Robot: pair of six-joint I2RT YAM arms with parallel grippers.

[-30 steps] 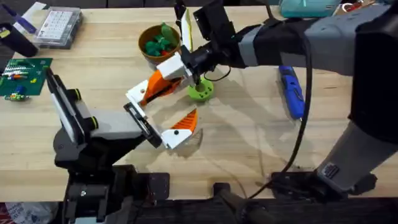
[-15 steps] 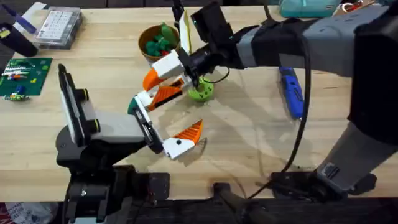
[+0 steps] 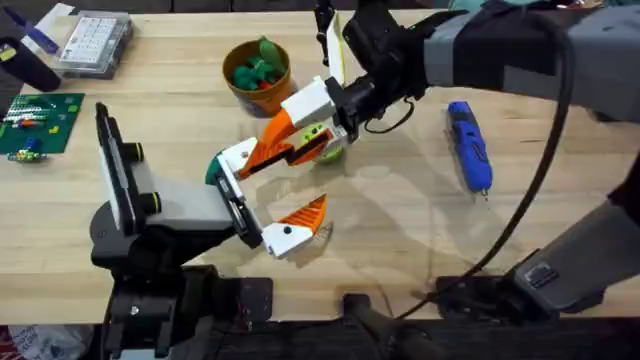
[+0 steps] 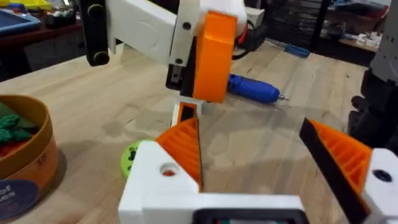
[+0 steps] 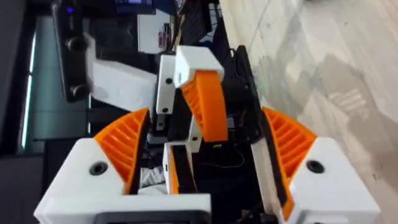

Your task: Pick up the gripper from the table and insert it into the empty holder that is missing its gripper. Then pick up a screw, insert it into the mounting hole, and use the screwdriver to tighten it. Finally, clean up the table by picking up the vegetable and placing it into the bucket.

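Lime-green disc with holes is seen on the wooden table [image 3: 400, 220], just at five o'clock of the brown-orange bucket [image 3: 256, 68], partly hidden under the right gripper [image 3: 285, 150]. The right gripper's white-and-orange fingers are spread apart, with one finger of the left gripper [image 3: 265, 195] between them. The left gripper's fingers are likewise spread. The blue screwdriver [image 3: 469, 145] is lying at three o'clock, well apart.
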